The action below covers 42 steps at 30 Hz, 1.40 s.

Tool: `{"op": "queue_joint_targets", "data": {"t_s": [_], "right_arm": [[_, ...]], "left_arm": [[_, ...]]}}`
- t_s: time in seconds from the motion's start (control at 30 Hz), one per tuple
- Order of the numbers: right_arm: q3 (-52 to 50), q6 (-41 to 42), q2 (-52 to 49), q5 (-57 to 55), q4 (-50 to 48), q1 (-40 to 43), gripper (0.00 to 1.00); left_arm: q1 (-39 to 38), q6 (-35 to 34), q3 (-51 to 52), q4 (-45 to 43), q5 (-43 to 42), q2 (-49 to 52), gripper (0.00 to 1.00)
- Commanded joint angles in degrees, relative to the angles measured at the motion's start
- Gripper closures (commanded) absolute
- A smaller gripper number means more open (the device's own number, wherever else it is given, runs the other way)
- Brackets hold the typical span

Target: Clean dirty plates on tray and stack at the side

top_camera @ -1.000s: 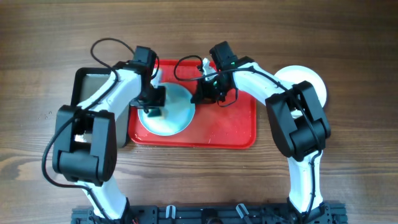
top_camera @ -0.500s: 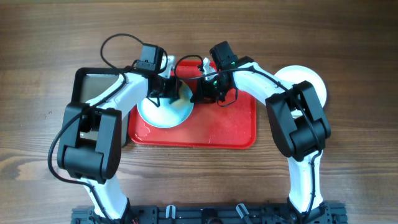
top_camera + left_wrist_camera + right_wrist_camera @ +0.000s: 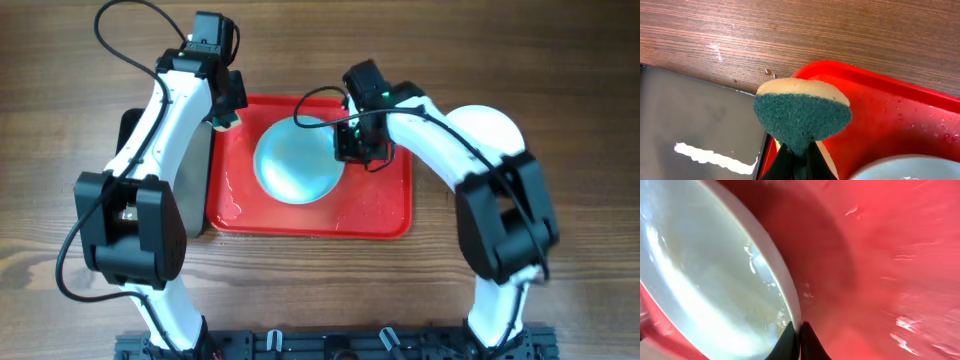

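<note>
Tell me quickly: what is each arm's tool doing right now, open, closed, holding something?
Left tool: closed on the green-faced yellow sponge.
Right tool: closed on the rim of the pale mint-blue round plate on the red plastic tray.

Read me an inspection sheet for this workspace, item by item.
Surface: wooden table, brown grain.
Job's things: mint plate lies on the red tray, which is wet; white plate sits on the table beside the tray.
Clutter: black tray beside the red tray, on the left arm's side.
Grippers: left gripper shut on sponge; right gripper pinches the mint plate's rim.
Cables: black loops on both arms.
Surroundings: black rail at the near edge.
</note>
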<state>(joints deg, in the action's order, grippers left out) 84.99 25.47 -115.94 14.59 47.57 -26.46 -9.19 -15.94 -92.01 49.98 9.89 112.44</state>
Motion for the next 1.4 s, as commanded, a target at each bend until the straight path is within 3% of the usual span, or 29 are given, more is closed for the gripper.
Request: {"op": "queue_joint_targets", "data": {"t_s": [0.0,0.2,0.7,0.8,1.07,1.13,1.3,1.37], "right_arm": [[0.2,-1.1,9.2,-18.5,1.6,-3.0,0.96],[0.2,-1.5,19.2,-43.5,3.6,-9.6,0.96],[0.2,-1.5,19.8,-92.1,4.7,-31.0,0.96],[0.2,-2.0,19.8,-96.3,4.3,-32.6,0.96],[0.2,-6.0,19.8,-92.7,1.0,-32.6,0.96],[0.1,-6.0,19.8,-81.9,1.1,-31.9,0.96],[-0.2,1.0,16.7,-37.4,1.3,-21.2,0.96],[-0.2,3.0,13.4,-27.9,1.1,-17.1,0.96]], "left_arm": [[0.1,-1.3,-0.8,0.0,-2.8,-0.1,0.96],[0.1,-1.3,-0.5,0.1,-7.5,0.8,0.96],[0.1,-1.3,6.1,-3.2,-11.0,0.8,0.96],[0.1,-1.3,6.1,-3.3,-11.0,0.8,0.96],[0.1,-1.3,6.1,-3.3,-11.0,0.8,0.96],[0.1,-1.3,6.1,-3.3,-11.0,0.8,0.96],[0.1,-1.3,6.1,-3.3,-11.0,0.8,0.96],[0.1,-1.3,6.1,-3.3,-11.0,0.8,0.96]]}}
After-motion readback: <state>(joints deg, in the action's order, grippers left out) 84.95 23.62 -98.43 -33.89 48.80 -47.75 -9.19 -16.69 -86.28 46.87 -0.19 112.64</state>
